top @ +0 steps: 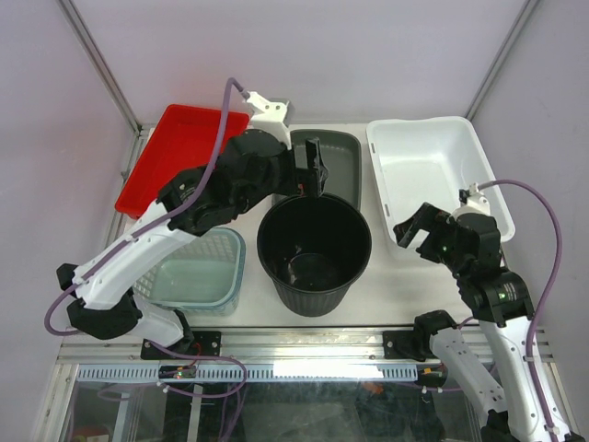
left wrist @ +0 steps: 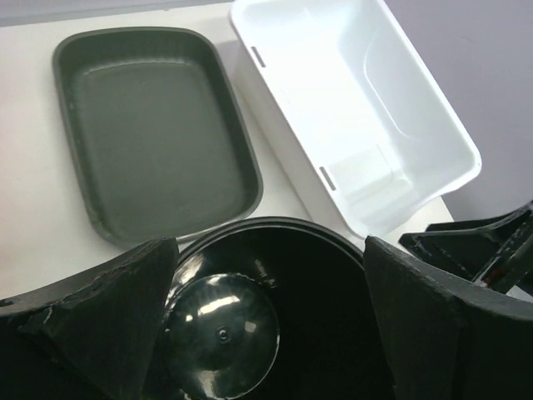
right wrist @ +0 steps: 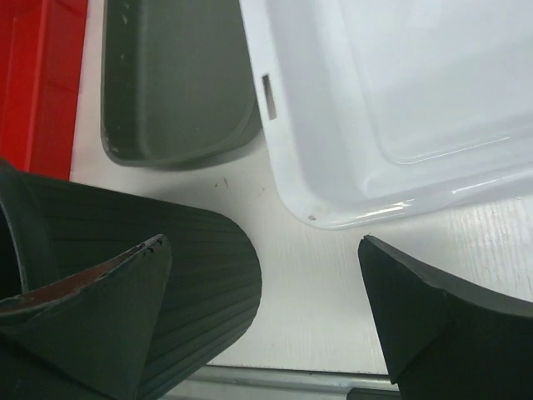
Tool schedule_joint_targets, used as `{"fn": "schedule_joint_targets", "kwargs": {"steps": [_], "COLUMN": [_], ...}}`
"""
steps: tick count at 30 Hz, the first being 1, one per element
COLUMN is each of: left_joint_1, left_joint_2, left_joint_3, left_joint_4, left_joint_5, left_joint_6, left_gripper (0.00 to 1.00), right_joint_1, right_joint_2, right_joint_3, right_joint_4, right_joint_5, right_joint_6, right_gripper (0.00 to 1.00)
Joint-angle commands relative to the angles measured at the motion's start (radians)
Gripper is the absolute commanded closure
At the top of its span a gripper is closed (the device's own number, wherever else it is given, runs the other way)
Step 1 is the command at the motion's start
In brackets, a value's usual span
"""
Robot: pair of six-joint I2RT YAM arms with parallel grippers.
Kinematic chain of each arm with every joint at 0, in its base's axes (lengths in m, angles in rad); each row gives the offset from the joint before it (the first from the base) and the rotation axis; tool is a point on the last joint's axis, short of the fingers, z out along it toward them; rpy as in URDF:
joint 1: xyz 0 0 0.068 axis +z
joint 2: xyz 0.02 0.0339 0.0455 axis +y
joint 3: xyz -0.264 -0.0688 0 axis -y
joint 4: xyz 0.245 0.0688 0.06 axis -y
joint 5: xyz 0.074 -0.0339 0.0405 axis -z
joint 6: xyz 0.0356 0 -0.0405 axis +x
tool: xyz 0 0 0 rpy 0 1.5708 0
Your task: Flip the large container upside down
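Observation:
The large container is a black ribbed bucket [top: 314, 244] standing upright, mouth up, at the table's middle front. My left gripper [top: 316, 172] hovers over its far rim, open and empty. In the left wrist view the left gripper [left wrist: 268, 321] looks down into the bucket [left wrist: 221, 329], with the shiny round bottom showing between its fingers. My right gripper [top: 414, 230] is open and empty, just right of the bucket and apart from it. In the right wrist view the right gripper [right wrist: 262, 317] spans bare table, and the bucket's ribbed wall [right wrist: 166, 267] lies by its left finger.
A dark green tray [top: 336, 157] lies behind the bucket. A white bin [top: 428, 170] stands at the back right, a red tray [top: 179, 152] at the back left. A clear pale blue box [top: 198, 272] sits left of the bucket under my left arm.

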Motion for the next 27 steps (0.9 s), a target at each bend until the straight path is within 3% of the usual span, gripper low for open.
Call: {"fn": "schedule_joint_targets", "kwargs": {"steps": [1,7,16,22,27], "left_joint_1": [-0.003,-0.003,0.004,0.006,0.006], "left_joint_2": [0.052,0.059,0.015,-0.038,-0.049], "left_joint_3": [0.088,0.09,0.066,0.059,0.039], "left_joint_4": [0.095,0.111,0.13,0.15,0.153], "left_joint_5": [0.1,0.09,-0.005,-0.032,-0.051], "left_joint_6": [0.063,0.067,0.017,-0.016,-0.027], "left_gripper": [0.01,0.01,0.01,0.01,0.01], "right_joint_1": [0.004,0.003,0.043,0.201,0.437], "right_joint_2": [0.003,0.036,0.021,0.015,0.096], "right_joint_3": [-0.002,-0.049,-0.202,-0.294,-0.33], "right_joint_4": [0.039,0.143,0.33,0.471,0.61], "right_joint_5": [-0.155,-0.38,-0.502,-0.38,-0.175], "right_joint_6": [-0.088,-0.048,0.135,0.329,0.484], "right_gripper": [0.01,0.0,0.01,0.01,0.01]}}
